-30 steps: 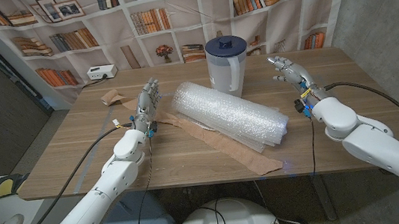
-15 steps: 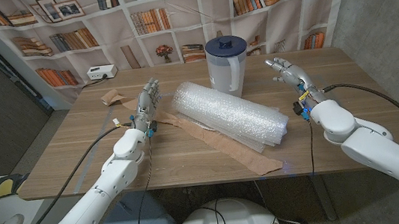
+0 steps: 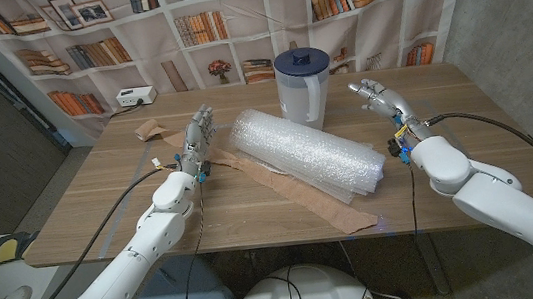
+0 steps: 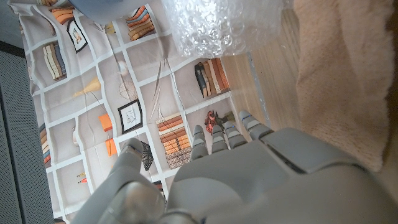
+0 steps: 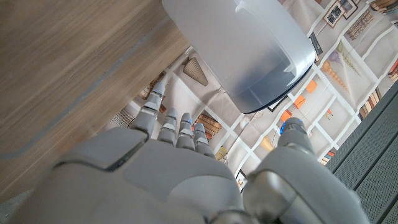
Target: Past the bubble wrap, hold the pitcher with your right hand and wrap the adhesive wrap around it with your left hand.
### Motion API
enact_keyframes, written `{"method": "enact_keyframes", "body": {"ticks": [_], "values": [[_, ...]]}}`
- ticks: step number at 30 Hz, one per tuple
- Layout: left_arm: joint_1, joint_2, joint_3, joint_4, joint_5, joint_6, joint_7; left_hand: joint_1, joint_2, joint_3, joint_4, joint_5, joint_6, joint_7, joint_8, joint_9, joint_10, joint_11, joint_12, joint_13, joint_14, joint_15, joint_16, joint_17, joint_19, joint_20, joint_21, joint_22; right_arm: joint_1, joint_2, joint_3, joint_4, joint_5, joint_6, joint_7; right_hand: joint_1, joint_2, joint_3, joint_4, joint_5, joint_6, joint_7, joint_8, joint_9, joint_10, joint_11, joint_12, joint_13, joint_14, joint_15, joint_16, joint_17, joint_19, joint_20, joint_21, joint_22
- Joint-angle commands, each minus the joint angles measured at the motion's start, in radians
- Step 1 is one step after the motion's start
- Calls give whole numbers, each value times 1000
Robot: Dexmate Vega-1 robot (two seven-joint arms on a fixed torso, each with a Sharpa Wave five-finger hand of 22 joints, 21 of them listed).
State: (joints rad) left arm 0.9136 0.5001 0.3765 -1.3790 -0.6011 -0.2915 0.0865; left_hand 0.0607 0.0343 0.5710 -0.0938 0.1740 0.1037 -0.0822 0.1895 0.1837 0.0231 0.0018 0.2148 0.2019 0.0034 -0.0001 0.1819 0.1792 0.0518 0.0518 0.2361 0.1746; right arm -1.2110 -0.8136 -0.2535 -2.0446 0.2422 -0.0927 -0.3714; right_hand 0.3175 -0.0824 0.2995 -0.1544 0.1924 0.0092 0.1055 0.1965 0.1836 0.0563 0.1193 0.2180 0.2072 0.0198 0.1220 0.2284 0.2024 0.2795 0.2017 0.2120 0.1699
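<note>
a: where's the pitcher (image 3: 301,86)?

b: far side of the wooden table (image 3: 102,203), near the middle, upright, translucent body with a dark blue lid (image 3: 299,62). it stands just behind the far end of the roll of bubble wrap (image 3: 307,153).

a: and the roll itself?

b: lying on its side, diagonal across the table's middle, on top of a strip of brown paper (image 3: 319,203). from the left wrist, one bubbly end shows beside a tan sheet.

a: right hand (image 3: 378,98)?

b: raised to the right of the pitcher, clear of it, fingers spread and holding nothing. its wrist camera looks past the fingers at the pitcher's frosted wall.

a: left hand (image 3: 199,137)?

b: just left of the roll, fingers straight and pointing toward the far edge, nothing in it. it doesn't touch the roll, but i can't tell whether it touches the table.

a: anything else?

b: the rolled-up end of the brown paper (image 3: 154,130) strip at the far left, a small white device (image 3: 135,97) on the far left corner, and a bookshelf-print backdrop (image 3: 93,38) behind the table.
</note>
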Motion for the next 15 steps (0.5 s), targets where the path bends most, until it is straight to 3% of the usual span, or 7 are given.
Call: {"method": "enact_keyframes", "body": {"ticks": [1, 9, 15], "values": [[0, -4, 0, 4, -3, 4, 6, 2, 5, -4, -2, 4, 8, 4, 3, 3, 11, -3, 7, 4, 3, 6, 5, 1, 13, -3, -4, 3, -19, -16, 9, -50, -45, -39, -23, 9, 0, 0, 3, -4, 3, 7, 7, 4, 0, 9, -3, 3, -6, 2, -1, 4, -3, 4, -4, 5], [-12, -9, 3, 21, -2, 0, -2, 2, 6, -4, -2, 4, 8, 3, 3, 3, 13, -2, 8, 4, 3, 7, 5, 1, 13, -3, -5, 3, -31, -16, 16, -81, -55, -78, -31, 8, -1, -3, 6, -4, 0, -2, 5, 4, 1, -5, -4, 3, -8, 0, -3, 5, 0, 5, -5, 5], [-22, -14, 6, 33, -3, -1, -7, 2, 6, -5, -2, 4, 8, 4, 3, 3, 12, -3, 7, 4, 3, 7, 5, 1, 14, -3, -7, 4, -33, -15, 1, -107, -74, -115, -38, 9, -1, -4, 7, -4, 6, 2, 6, 4, 5, 2, -3, 3, -5, -9, -2, 6, 3, 4, -6, 5]]}}
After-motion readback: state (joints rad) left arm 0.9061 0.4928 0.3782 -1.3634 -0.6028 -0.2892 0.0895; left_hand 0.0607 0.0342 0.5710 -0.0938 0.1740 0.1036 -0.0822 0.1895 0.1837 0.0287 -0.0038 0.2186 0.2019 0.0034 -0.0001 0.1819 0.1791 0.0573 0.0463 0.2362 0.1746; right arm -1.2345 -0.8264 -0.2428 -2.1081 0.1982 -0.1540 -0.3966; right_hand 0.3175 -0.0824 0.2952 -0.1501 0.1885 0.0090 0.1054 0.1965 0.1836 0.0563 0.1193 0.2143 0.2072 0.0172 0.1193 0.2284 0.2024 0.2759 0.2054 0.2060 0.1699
